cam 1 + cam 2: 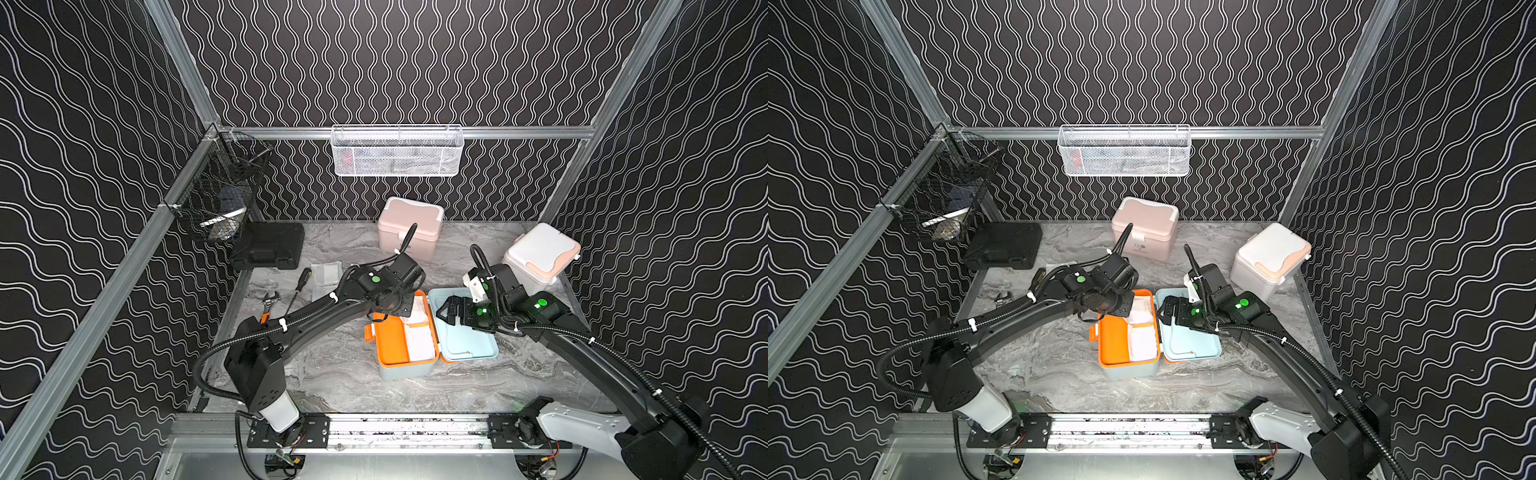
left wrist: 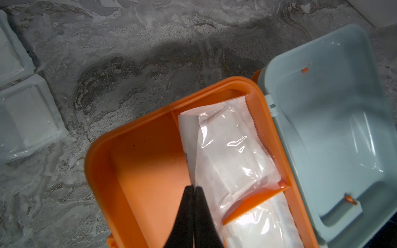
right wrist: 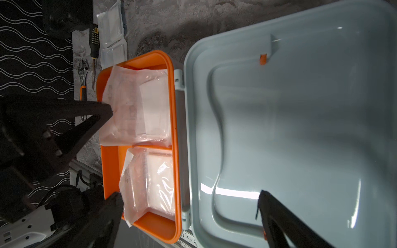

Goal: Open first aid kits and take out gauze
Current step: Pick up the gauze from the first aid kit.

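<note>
1. The blue-grey kit (image 1: 401,371) lay open mid-table. Its lid (image 1: 465,349) was flat beside the orange tray (image 1: 390,343). The pink kit (image 1: 409,226) and the white kit (image 1: 540,255) stood shut near the back wall.
2. Two loose packets (image 1: 326,274) of gauze lay on the marble table (image 1: 332,382), beside a screwdriver (image 1: 301,282) and a wrench (image 1: 270,299). A black case (image 1: 268,245) sat behind them.
3. In both top views the left arm's wrist covered the tray's far end, so the grip there was hidden.
4. The left wrist view showed the left gripper (image 2: 194,190) pinched tight on the edge of the held packet (image 2: 225,146), which sat in the tray's far compartment. A second packet (image 2: 257,227) filled the near compartment.
5. The right gripper (image 1: 445,312) hovered over the lid, spread wide and holding nothing. Only the right wrist view showed its fingers (image 3: 116,204) far apart, one by the tray's edge and one above the lid.
</note>
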Available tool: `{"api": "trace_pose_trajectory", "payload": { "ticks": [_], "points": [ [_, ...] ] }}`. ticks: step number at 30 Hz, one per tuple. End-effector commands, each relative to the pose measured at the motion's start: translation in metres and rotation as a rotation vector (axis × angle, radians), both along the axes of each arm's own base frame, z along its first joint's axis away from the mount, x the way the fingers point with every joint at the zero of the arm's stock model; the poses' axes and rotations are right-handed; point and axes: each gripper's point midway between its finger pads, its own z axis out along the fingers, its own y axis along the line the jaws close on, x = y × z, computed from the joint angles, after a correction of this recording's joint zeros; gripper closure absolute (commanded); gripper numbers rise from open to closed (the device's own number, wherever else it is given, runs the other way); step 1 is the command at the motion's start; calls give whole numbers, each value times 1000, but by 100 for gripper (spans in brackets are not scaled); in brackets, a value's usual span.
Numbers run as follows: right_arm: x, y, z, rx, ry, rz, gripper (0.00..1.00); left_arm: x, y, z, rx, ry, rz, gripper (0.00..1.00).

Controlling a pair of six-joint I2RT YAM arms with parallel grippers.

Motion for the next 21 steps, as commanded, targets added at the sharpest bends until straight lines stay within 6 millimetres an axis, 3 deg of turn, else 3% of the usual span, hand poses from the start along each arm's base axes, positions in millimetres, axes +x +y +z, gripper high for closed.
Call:
{"api": "trace_pose_trajectory", "payload": {
  "ticks": [1,21],
  "points": [
    [3,2,6,5,-18,13,0,0,-4,14,-52,-28,-12,100],
    [3,5,26,43,-67,24,0,-13,-9,79,-356,-100,-28,100]
  ]
}}
